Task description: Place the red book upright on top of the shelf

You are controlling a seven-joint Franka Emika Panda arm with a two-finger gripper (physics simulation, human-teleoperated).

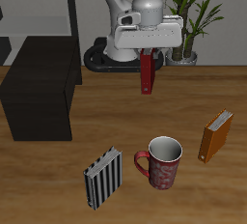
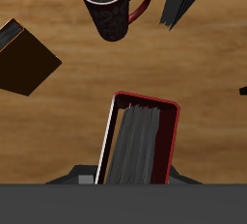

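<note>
In the exterior view, the red book (image 1: 147,73) is seen hanging upright from the gripper (image 1: 148,52), lifted clear above the wooden table (image 1: 116,112); the jaws are closed on its top end. The black shelf (image 1: 41,85) stands well apart toward one side, its flat top bare. A red patterned mug (image 1: 162,162), an orange-brown book (image 1: 215,135) and a striped grey book (image 1: 103,178) are spread nearer the front edge. In the wrist view, the red book (image 2: 141,141) is seen end-on below the camera, with the mug (image 2: 108,3) beyond it. The book is judged stiff, light and smooth-covered, so a firm pinch across both covers is advised.
</note>
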